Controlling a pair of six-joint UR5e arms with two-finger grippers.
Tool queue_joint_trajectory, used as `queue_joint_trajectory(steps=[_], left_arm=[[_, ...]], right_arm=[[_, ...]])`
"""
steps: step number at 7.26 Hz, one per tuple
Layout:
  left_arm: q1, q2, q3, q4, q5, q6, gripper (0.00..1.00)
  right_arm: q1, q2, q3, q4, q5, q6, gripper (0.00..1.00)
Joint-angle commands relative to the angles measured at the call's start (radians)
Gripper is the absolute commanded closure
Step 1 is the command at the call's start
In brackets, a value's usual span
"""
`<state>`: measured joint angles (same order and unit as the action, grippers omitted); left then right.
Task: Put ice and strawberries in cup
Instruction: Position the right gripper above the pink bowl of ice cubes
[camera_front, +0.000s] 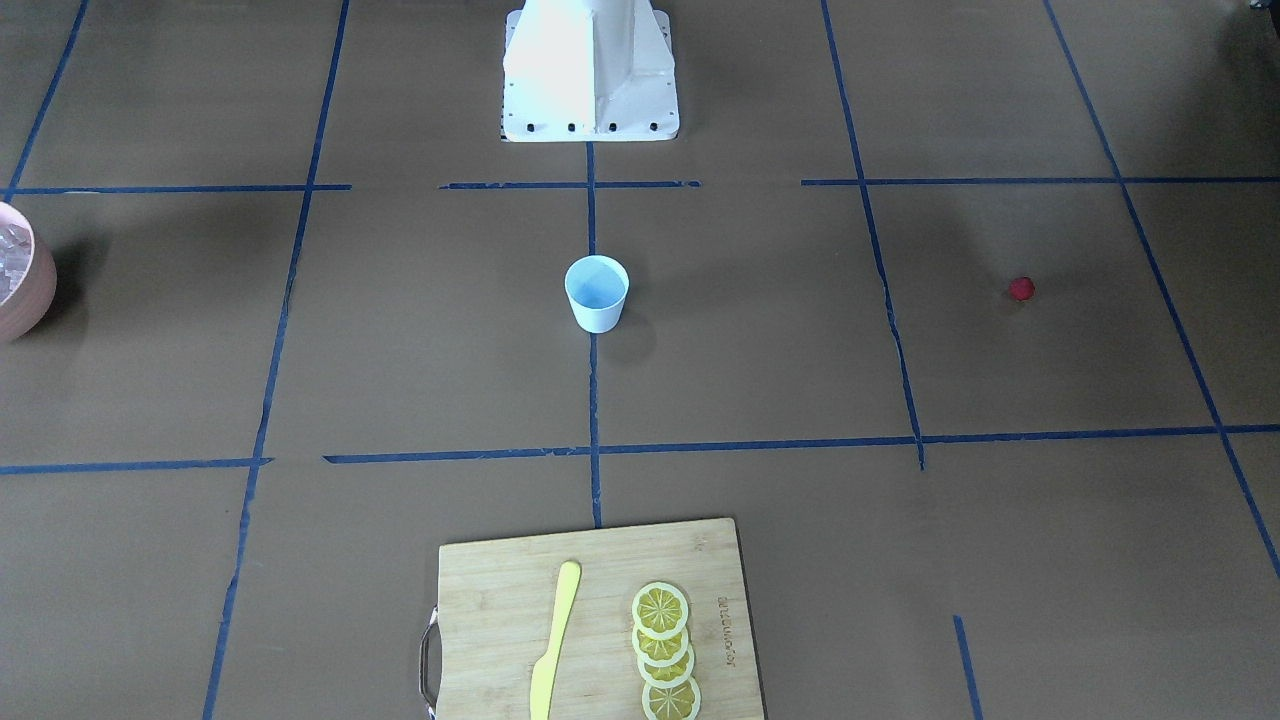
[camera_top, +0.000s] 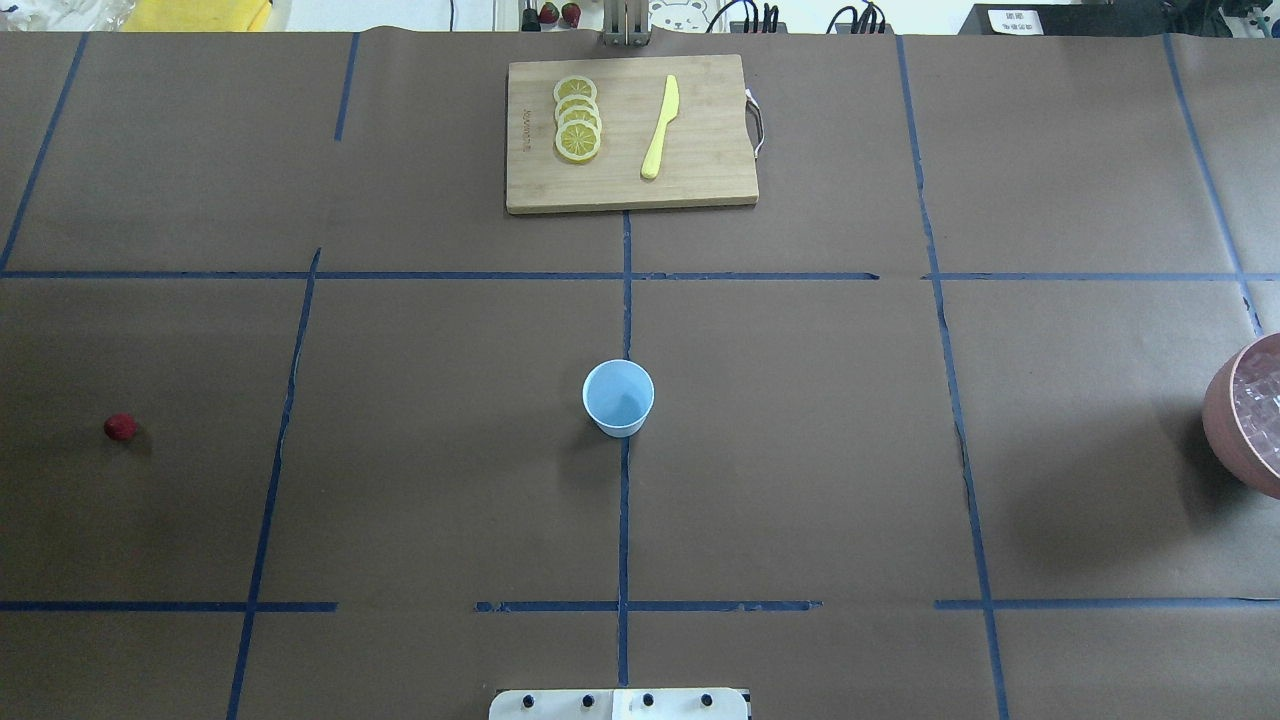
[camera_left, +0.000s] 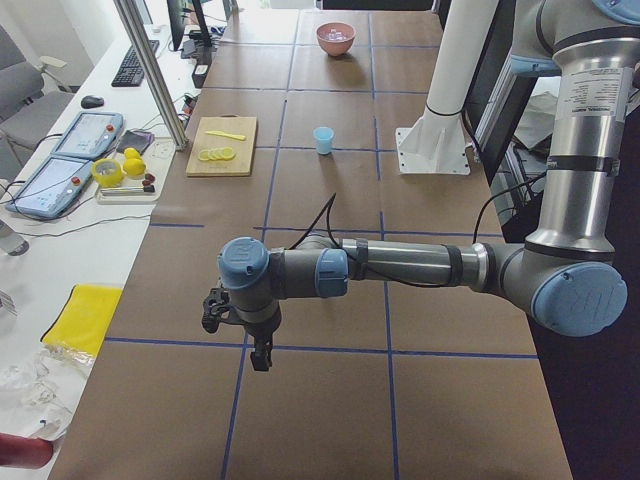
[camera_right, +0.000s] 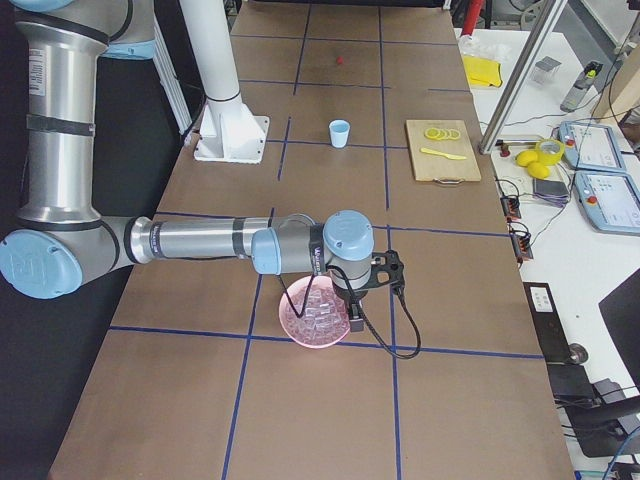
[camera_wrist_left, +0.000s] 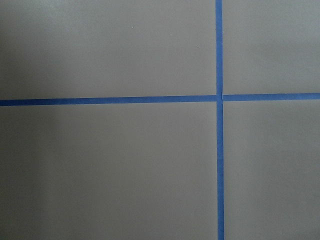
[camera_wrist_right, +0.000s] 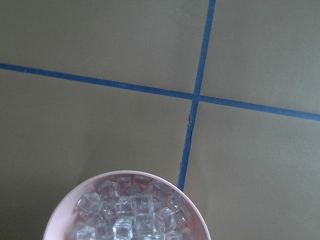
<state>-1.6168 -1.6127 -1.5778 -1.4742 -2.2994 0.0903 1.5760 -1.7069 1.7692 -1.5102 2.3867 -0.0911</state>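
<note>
The pale blue cup (camera_top: 619, 397) stands upright and empty at the table's middle; it also shows in the front view (camera_front: 596, 293). The tiny red strawberry (camera_top: 120, 427) lies alone far on my left side. The clear ice cubes (camera_wrist_right: 132, 212) fill a pink bowl (camera_top: 1225, 420) at the far right edge. My left gripper (camera_left: 262, 355) hangs over bare table near the left end, away from the strawberry. My right gripper (camera_right: 355, 320) hovers at the bowl's edge. Both show only in side views, so I cannot tell whether they are open or shut.
A wooden cutting board (camera_top: 700, 180) at the far middle edge carries several lemon slices (camera_top: 577, 118) and a yellow knife (camera_top: 661, 126). Blue tape lines divide the brown paper. The white robot base (camera_front: 590, 70) stands in front of the cup.
</note>
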Motion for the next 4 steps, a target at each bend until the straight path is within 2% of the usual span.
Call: queue_joint_trajectory(steps=[1, 3, 4], left_arm=[[0.0, 0.001, -0.002, 0.0, 0.0, 0.0, 0.0], [0.0, 0.001, -0.002, 0.0, 0.0, 0.0, 0.0], [0.0, 0.001, -0.002, 0.0, 0.0, 0.0, 0.0]], right_arm=[[-0.081, -0.039, -0.002, 0.103, -0.023, 0.004, 0.0], [-0.177, -0.039, 0.013, 0.119, -0.069, 0.004, 0.06], [-0.209, -0.039, 0.012, 0.158, -0.117, -0.002, 0.14]])
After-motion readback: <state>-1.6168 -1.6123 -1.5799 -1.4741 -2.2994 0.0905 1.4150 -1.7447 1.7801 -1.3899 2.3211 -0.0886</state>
